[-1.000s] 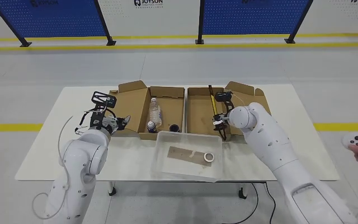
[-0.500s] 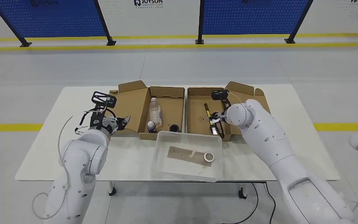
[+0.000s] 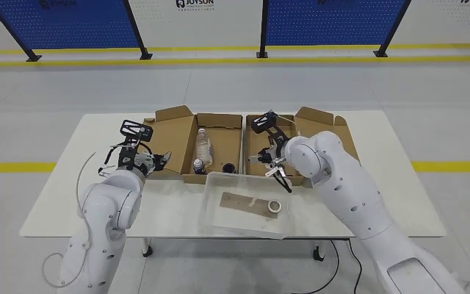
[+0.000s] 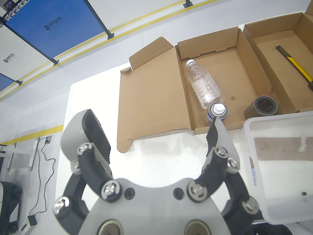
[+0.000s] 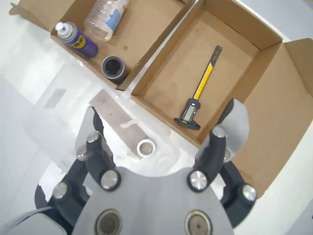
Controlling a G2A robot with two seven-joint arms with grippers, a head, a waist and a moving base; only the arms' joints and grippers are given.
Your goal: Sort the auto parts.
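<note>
Caliper (image 5: pixel 205 80) in box (image 5: pixel 232 40), spray can (image 4: pixel 216 110) half-hidden

Matt cardboard, clear plastic and bare metal on a smooth white top.

You have matt brown corrugated cardboard in the left carton (image 5: pixel 151 20) and the right carton (image 5: pixel 176 79), raw at the cut edges. The bottle (image 5: pixel 108 8) is thin clear plastic, ribbed and glinting. The spray can (image 5: pixel 78 41) is glossy printed metal with a white plastic cap, and the socket (image 5: pixel 113 69) is dull dark metal. The caliper (image 5: pixel 203 84) shows black plastic and a glossy yellow scale (you can't tell the beam's material). The bin (image 4: pixel 273 119) is frosted translucent plastic, its strip (image 4: pixel 276 147) matt and paper-like, its ring (image 5: pixel 146 147) bright smooth metal. The left gripper (image 4: pixel 150 117) has ribbed black rubbery pads (image 4: pixel 96 133) and shiny screws. The table (image 4: pixel 159 152) is smooth and white.
</note>
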